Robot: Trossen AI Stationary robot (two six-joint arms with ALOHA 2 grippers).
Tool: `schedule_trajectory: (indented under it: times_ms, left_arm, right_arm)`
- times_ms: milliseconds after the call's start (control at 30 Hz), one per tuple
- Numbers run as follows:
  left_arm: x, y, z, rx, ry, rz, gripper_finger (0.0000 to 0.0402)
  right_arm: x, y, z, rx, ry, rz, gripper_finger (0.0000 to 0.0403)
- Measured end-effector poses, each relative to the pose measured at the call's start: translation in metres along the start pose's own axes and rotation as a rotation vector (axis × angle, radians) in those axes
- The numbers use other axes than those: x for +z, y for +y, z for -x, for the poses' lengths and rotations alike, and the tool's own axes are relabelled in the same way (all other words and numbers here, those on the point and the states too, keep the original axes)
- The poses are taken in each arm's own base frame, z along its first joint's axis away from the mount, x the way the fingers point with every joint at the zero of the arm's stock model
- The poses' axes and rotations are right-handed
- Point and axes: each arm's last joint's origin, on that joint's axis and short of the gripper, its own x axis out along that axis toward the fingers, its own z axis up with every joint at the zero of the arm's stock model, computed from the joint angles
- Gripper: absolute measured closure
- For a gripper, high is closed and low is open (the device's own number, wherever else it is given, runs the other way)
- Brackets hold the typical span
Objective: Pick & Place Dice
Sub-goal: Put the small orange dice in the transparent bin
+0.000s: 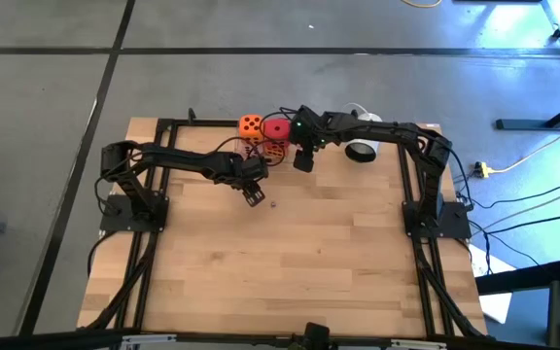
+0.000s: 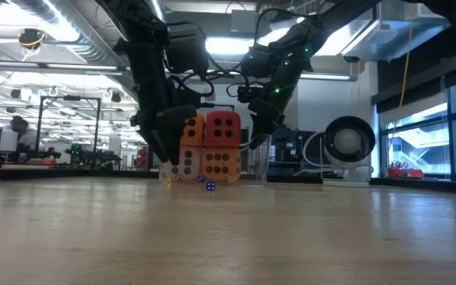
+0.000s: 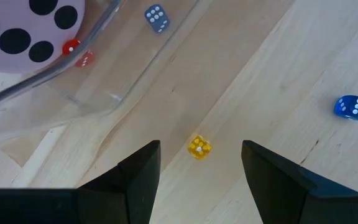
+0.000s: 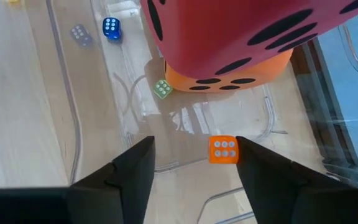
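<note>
The four big dice stand in a two-high stack near the table's far edge. In the low view the pale pink die (image 2: pixel 184 163) and an orange die (image 2: pixel 221 163) rest on the bottom. A second orange die (image 2: pixel 194 130) and the red die (image 2: pixel 222 129) sit on top of them. My left gripper (image 3: pixel 201 144) is open, pointing down at bare wood just near of the stack (image 1: pixel 254 196), with a tiny yellow die (image 3: pixel 199 149) between its fingers. My right gripper (image 4: pixel 194 142) is open and hangs above the clear tray to the right of the stack (image 1: pixel 303 161).
A clear plastic tray (image 4: pixel 73 124) lies on the wood around the stack, with tiny dice in it: red (image 4: pixel 223 149), green (image 4: pixel 162 89), blue (image 4: pixel 110 27). Another tiny blue die (image 3: pixel 353 107) lies loose on the table. A white round fan (image 1: pixel 362 151) stands at the far right.
</note>
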Motion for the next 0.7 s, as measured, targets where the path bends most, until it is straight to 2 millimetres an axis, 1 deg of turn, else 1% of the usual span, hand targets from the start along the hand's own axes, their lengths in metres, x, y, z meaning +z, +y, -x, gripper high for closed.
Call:
schedule_trajectory:
  times_ms: [233,600,700]
  left_arm:
    - [0.0000,0.0000,0.0000,-0.001,0.000,0.024,0.0177]
    - [0.0008,-0.0001,0.0001,0.007,-0.012,0.030,0.0175]
    - [0.0024,-0.0007,0.0002,0.005,-0.029,0.072,0.0175]
  right_arm:
    - [-0.0002,0.0000,0.0000,0.001,0.002,0.000,0.0163]
    - [-0.0003,0.0001,0.0000,0.001,0.003,0.001,0.0111]
    - [-0.0003,0.0001,0.0000,0.001,0.003,0.000,0.0104]
